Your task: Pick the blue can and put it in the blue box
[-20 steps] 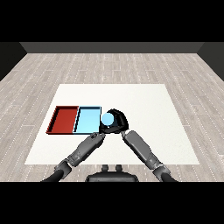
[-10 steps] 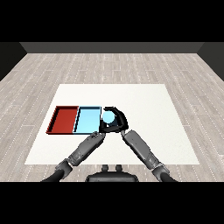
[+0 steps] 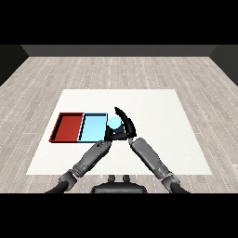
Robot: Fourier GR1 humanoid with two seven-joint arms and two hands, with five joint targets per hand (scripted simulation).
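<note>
At frame centre the right hand [image 3: 124, 124] uncurls from the blue can [image 3: 114, 122], which sits just right of the blue tray [image 3: 92, 126]. The tray lies to the can's left. The left hand [image 3: 109, 135] is just below; I cannot tell its fingers' state.

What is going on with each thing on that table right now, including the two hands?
blue can: upright, just right of the light blue tray, not yet in it.
right hand: uncurling from the blue can.
left hand: near the can's base; fingers hard to make out.
light blue tray: flat on the table, nothing in it.
red tray: beside it, nothing in it.
</note>
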